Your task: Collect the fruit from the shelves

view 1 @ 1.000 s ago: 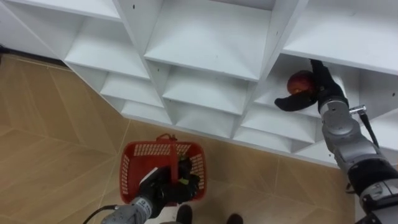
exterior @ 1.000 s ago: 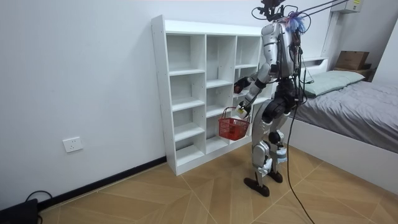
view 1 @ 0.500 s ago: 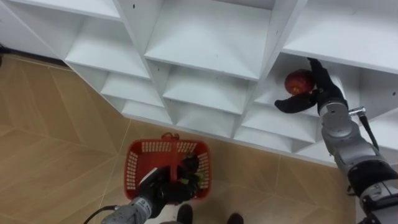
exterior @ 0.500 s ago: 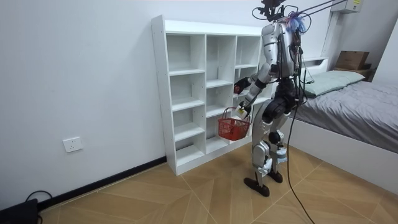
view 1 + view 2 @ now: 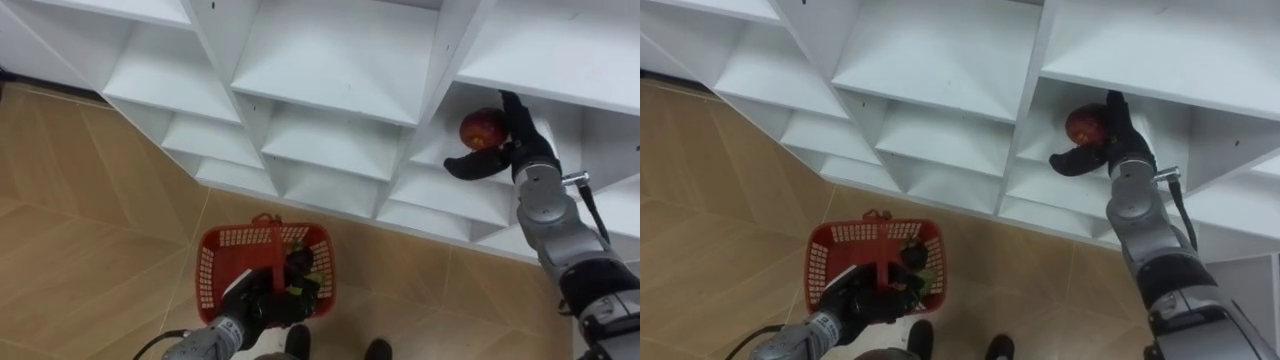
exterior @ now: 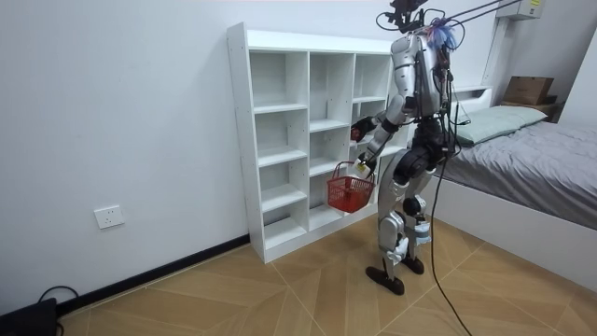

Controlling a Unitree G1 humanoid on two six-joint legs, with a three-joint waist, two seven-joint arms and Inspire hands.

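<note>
A red apple (image 5: 483,128) is between the open fingers and thumb of my right hand (image 5: 518,142), just inside a right-hand compartment of the white closet (image 5: 330,60). The fingers stretch along its right side and the thumb sits below it. The same apple (image 5: 1085,124) and right hand (image 5: 1122,140) show in the right eye view. Low at the left, my left hand (image 5: 255,305) is shut on the handle of a red mesh basket (image 5: 240,240), which hangs above the wooden floor. Dark and green items lie inside the basket, partly hidden by the hand. In the room view I stand facing the closet (image 6: 280,140) with the basket (image 6: 350,192) at hip height.
The other closet compartments in view hold nothing. Wooden floor (image 5: 90,220) stretches to the left below the shelves. A bed (image 6: 532,177) stands at the room view's right, behind me. A wall socket (image 6: 109,217) sits low on the wall.
The basket swung slightly right and then back left in my left hand. My right hand and the apple have barely shifted at the compartment's mouth.
</note>
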